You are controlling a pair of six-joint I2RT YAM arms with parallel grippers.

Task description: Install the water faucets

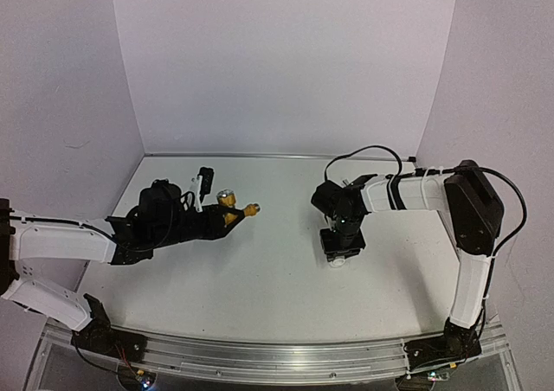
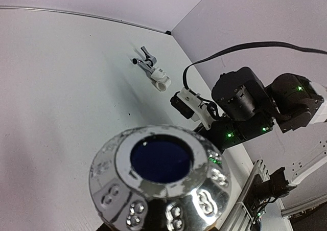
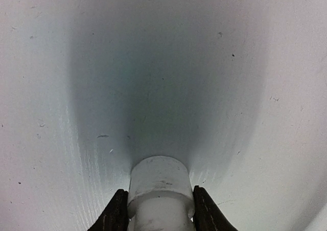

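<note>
left gripper (image 1: 222, 218): raised well over the left of the table (image 1: 277, 296), pointing right, clamped shut on the brass faucet.
brass faucet (image 1: 241, 208): in the left claw's tips, sticking out to their right. its shiny round cap (image 2: 161, 182) with a dark blue centre filled the bottom of the left wrist view.
silver faucet (image 2: 147, 61): lay on the table with a white end piece (image 2: 162, 83) on it, apart from both claws, toward the far corner.
right gripper (image 1: 340, 251): right of centre, pointing straight down, well apart from the brass faucet, fingers (image 3: 118, 213) pressed to both sides of a white pipe fitting (image 3: 159, 185).
</note>
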